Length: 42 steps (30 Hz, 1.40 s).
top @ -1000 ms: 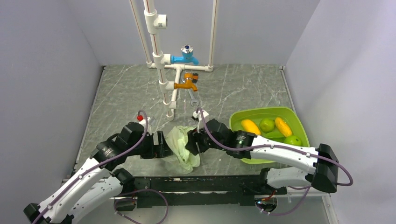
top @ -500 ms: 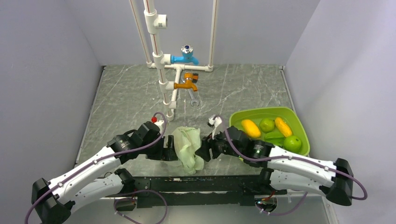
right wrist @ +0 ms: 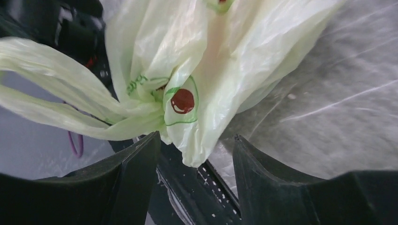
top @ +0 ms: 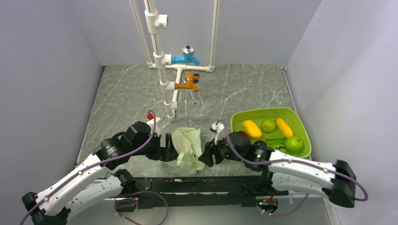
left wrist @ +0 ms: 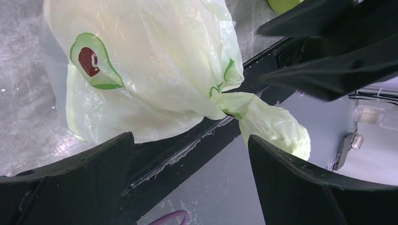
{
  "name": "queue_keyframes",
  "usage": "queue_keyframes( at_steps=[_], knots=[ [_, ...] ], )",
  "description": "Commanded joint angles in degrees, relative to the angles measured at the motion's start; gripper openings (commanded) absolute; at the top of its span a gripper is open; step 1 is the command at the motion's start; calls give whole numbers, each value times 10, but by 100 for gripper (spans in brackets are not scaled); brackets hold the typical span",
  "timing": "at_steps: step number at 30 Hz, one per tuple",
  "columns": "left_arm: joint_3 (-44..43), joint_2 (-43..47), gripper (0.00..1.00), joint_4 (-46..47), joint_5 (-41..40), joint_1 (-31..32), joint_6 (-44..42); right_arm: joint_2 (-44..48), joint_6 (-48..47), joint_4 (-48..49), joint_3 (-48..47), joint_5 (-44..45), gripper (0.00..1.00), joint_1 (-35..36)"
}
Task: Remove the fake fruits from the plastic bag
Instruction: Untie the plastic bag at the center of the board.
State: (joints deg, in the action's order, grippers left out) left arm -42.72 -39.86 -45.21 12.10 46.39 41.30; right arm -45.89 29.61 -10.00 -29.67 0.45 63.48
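The pale green plastic bag (top: 187,147) lies limp and crumpled at the table's near edge, between my two grippers. My left gripper (top: 170,153) is open just left of it. In the left wrist view the bag (left wrist: 155,70) lies beyond the open fingers (left wrist: 84,183), and a handle (left wrist: 274,126) hangs past the edge. My right gripper (top: 207,155) is open just right of the bag. In the right wrist view a bag corner (right wrist: 197,140) hangs between the spread fingers (right wrist: 136,183). Yellow (top: 252,128) and green (top: 268,125) fake fruits lie in the lime-green tray (top: 277,110). No fruit shows through the bag.
A white pipe rack with a blue tap (top: 187,54) and an orange tap (top: 189,85) stands at the back, with a wrench (top: 195,99) by its foot. A black rail (top: 202,183) runs along the near edge. Grey walls close in on both sides.
The right gripper has shifted slightly toward the near edge. In the last half second the left gripper drew back a little to the left, and the bag has sagged lower.
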Motion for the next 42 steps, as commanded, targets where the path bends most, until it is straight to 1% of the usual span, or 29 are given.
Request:
queue_keyframes(
  at_steps=[1,4,5,6,7,8,11,12,14,17,19,23,26,29,33,35,37,39,42],
  knots=[
    [-23,-19,99,0,14,7,8,-109,-5,97,-23,-94,61,20],
    [-8,-21,99,-3,21,14,2,-188,-14,114,-51,-55,61,43],
    [-3,-18,100,-11,12,16,2,-201,-15,116,-60,-40,60,46],
    [3,-13,99,-22,2,16,3,-220,-17,116,-72,-28,54,47],
    [8,-6,100,-32,-6,16,5,-231,-16,113,-84,-13,47,48],
    [12,1,100,-42,-10,17,7,-236,-17,113,-98,0,38,49],
    [18,33,99,-62,-22,16,23,-235,1,126,-114,43,4,48],
    [17,47,99,-66,-27,16,31,-232,15,127,-118,61,0,48],
    [13,72,99,-72,-32,16,44,-227,46,134,-126,90,0,48],
    [5,98,99,-81,-39,16,62,-220,78,175,-137,81,0,48],
    [-8,99,99,-97,-46,16,69,-226,111,187,-151,81,0,47],
    [-27,95,99,-143,-103,16,77,-251,168,229,-164,74,0,47],
    [-69,80,99,-191,-168,16,73,-267,186,252,-174,78,0,48],
    [-122,49,99,-251,-237,17,86,-294,195,248,-192,87,0,47],
    [-160,-16,99,-285,-249,16,66,-323,203,273,-202,63,0,47],
    [-158,-35,99,-271,-245,16,61,-337,203,286,-205,41,0,47],
    [-147,-38,99,-250,-247,19,76,-352,199,277,-217,24,0,47],
    [-123,-14,99,-216,-253,30,95,-362,201,260,-229,15,0,47],
    [-81,45,99,-153,-247,33,98,-365,201,268,-226,2,0,47]
  ],
)
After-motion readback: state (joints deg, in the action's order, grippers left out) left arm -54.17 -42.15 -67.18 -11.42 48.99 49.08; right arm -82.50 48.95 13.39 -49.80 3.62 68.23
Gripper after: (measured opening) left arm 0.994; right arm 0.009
